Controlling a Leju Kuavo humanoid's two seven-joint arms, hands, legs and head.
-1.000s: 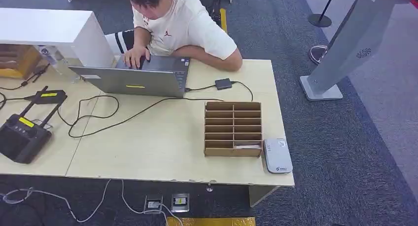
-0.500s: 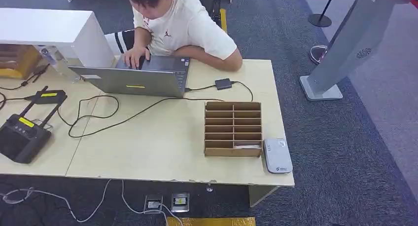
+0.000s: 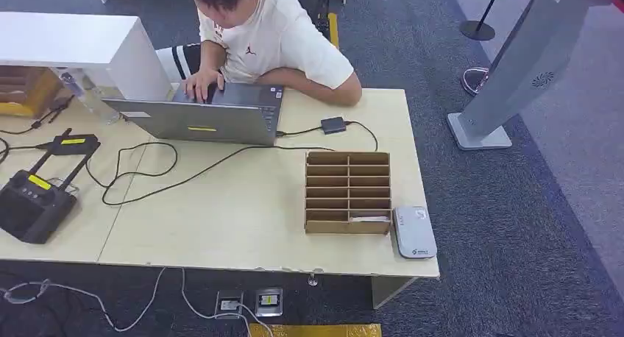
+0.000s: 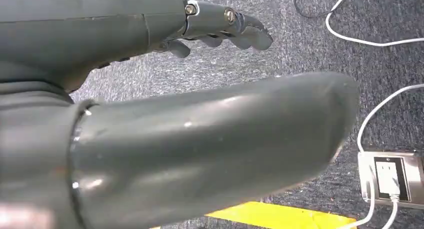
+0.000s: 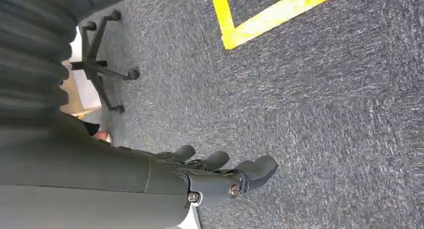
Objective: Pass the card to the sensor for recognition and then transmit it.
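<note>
A brown slotted card rack (image 3: 347, 192) stands on the table's right part. A white card (image 3: 369, 219) lies in its nearest right slot. Beside the rack, at the table's front right corner, lies the grey sensor pad (image 3: 413, 232). My left hand (image 4: 220, 31) hangs over the carpet, fingers apart and holding nothing. My right hand (image 5: 220, 176) also hangs over the carpet, fingers loosely spread and empty.
A person in a white shirt (image 3: 272, 35) types on a grey laptop (image 3: 202, 116) at the far side of the table (image 3: 221, 219). Cables and a black remote (image 3: 33, 201) lie at the left. A grey kiosk stand (image 3: 515, 72) rises at the right. A floor socket (image 4: 390, 176) sits under the table.
</note>
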